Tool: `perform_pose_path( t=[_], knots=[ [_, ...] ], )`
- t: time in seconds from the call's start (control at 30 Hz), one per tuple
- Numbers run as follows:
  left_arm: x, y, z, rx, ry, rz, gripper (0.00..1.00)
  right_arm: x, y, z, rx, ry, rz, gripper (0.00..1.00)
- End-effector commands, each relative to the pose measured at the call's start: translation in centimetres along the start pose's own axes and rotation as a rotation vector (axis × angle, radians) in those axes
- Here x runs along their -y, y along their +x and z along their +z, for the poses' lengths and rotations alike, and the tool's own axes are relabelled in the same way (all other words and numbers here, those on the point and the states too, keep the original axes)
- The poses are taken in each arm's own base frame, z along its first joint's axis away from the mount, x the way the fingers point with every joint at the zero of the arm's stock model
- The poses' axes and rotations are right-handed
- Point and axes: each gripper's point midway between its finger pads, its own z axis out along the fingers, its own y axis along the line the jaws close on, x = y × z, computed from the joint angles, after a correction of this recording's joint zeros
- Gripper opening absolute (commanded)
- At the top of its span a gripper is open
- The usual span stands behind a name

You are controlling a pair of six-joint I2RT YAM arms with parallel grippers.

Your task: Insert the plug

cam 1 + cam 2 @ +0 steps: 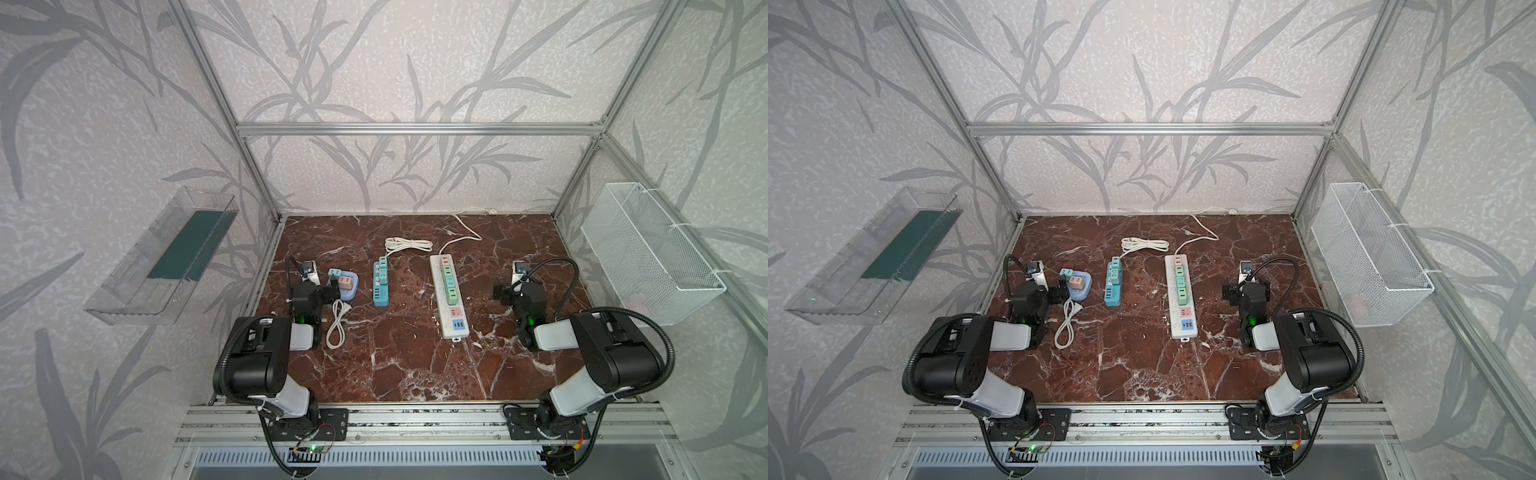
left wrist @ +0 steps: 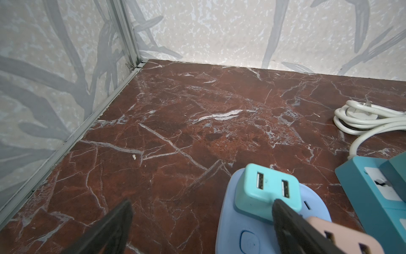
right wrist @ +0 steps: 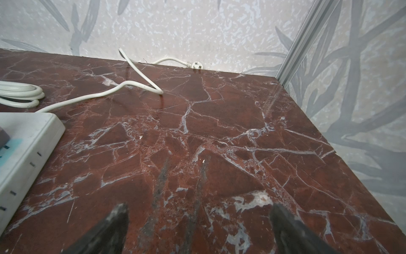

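Observation:
A looped white cord (image 1: 336, 328) lies at the left of the marble table, its plug (image 1: 345, 307) beside a blue round socket base (image 1: 352, 293). The base carries a teal adapter (image 2: 265, 189) and a pink adapter (image 2: 342, 237). My left gripper (image 1: 332, 293) (image 2: 203, 203) is open and empty just left of the base, with one finger (image 2: 292, 224) in front of the two adapters. My right gripper (image 1: 500, 293) (image 3: 200, 207) is open over bare marble, right of a white power strip (image 1: 449, 299) holding several adapters.
A teal power strip (image 1: 380, 286) with adapters lies mid-table, its white cord coiled behind it (image 1: 407, 244). The white strip's cord runs to a plug at the back wall (image 3: 196, 65). A wire basket (image 1: 648, 253) hangs right and a clear tray (image 1: 162, 257) left.

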Motion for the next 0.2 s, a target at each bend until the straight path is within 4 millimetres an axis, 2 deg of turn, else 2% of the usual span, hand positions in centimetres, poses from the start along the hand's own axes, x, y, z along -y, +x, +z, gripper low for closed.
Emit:
perform_pose_path(
  t=[0.0,0.17],
  knots=[
    [0.24,-0.62,0.30,0.012,0.014,0.020,0.99,-0.14,-0.89,-0.10,0.028,-0.007,0.011,0.99],
    [0.19,-0.63,0.28,0.014,0.011,0.020,0.99,-0.14,-0.85,-0.11,0.027,-0.008,0.012,0.99]
  ],
)
